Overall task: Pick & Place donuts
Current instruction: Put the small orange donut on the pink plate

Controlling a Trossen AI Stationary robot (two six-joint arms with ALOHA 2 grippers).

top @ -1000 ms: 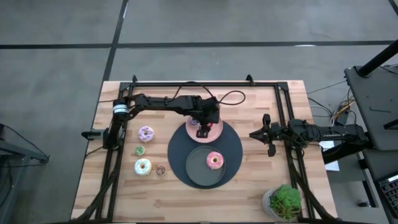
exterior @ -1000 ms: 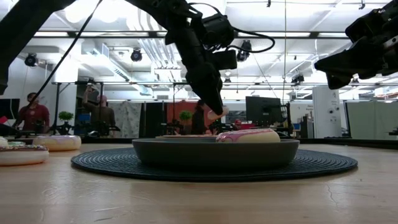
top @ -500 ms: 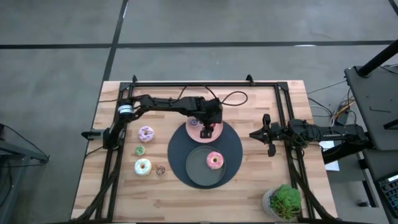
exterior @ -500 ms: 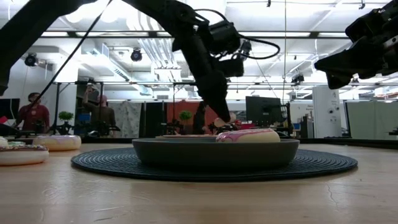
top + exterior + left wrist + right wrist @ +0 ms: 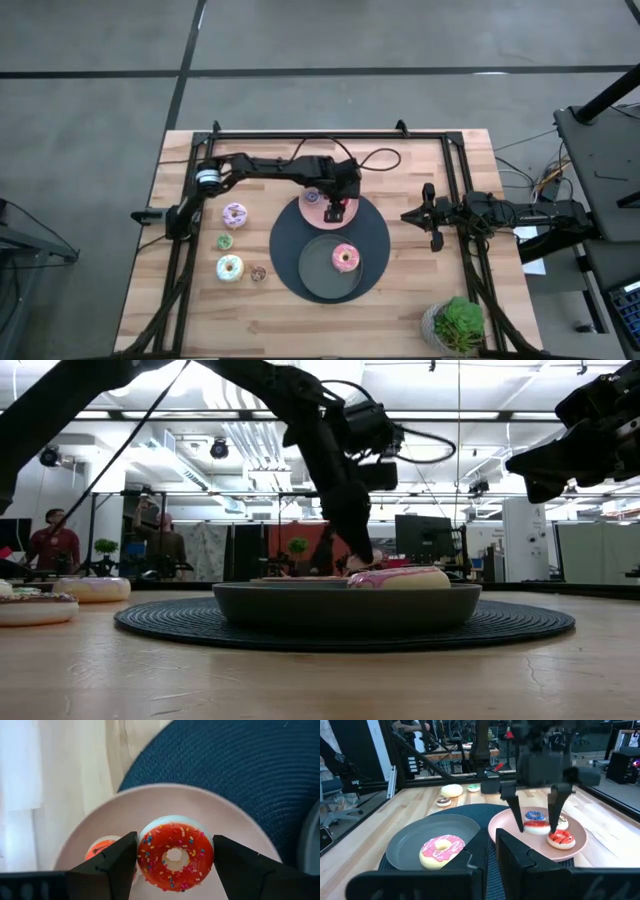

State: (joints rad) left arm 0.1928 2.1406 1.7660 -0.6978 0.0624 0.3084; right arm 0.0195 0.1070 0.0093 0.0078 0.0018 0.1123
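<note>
From above: left pincer (image 5: 336,210) poised over the pink plate (image 5: 350,208) at the far edge of the round dark mat (image 5: 377,240), a small red donut between its fingers; pink-frosted donut (image 5: 346,257) resting in the dark grey plate (image 5: 312,270); lilac donut (image 5: 235,214), tiny green donut (image 5: 225,241), white sprinkled donut (image 5: 230,267) and tiny tan donut (image 5: 258,272) left on the bare table (image 5: 400,310) on the left side; right pincer (image 5: 430,216) parked well off to the right, beside the mat. At table level: left pincer (image 5: 356,557) reaching down behind the dark grey plate (image 5: 300,605), tip low over the pink plate, contact with it impossible to judge. From the left wrist: red sprinkled donut (image 5: 175,853) sitting squarely between both fingers (image 5: 116,865), each pad pressed to its outer edge, jaws spread wide to span the full ring, so gripping it; orange-red donut (image 5: 102,847) lying on the pink plate (image 5: 240,827) just beside. Probably light, rigid toy plastic with smooth rounded sides, likely to slip or pop out under a skewed squeeze; best held across the widest part, as here. From the right wrist: right pincer (image 5: 488,846) with fingers nearly together and nothing between them; red sprinkled donut (image 5: 536,826) hanging low over the pink plate (image 5: 502,827), near a blue donut (image 5: 536,815) and the orange-red donut (image 5: 561,839)
</note>
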